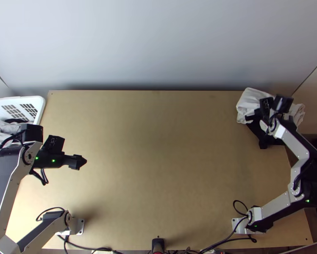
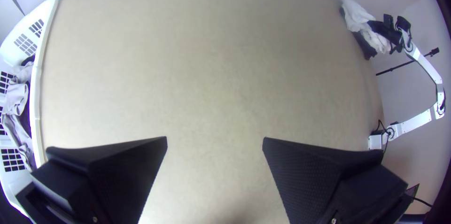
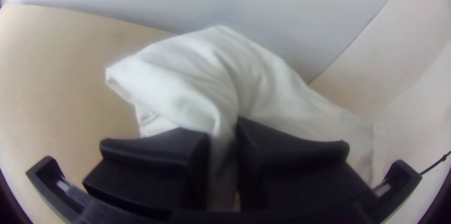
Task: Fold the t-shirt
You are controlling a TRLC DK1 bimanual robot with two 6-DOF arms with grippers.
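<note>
- The left arm comes from its base near the near left corner of the surface, bends outward past the left edge, and then comes back. Its tool is above the left part of the surface, and its fingers stand wide apart with nothing between them.
- The right arm goes from its base near the near right corner, with its elbow out past the right edge, to the far right corner. There its tool pinches a narrow, gathered part of the white t-shirt.
- The t-shirt is bunched at the far right corner, with loose folds on both sides of this tool. We cannot tell which part of it is pinched.
- A dark bundle is below the t-shirt, at the right edge; the white cloth and the right arm hide much of it, so we cannot say its full shape.
- A white basket with clothes is beside the left edge, cut off by the top view's border and partly covered by the left arm.
- The lowest part of the pinched cloth is blurred between the dark fingers in the right wrist view.
</note>
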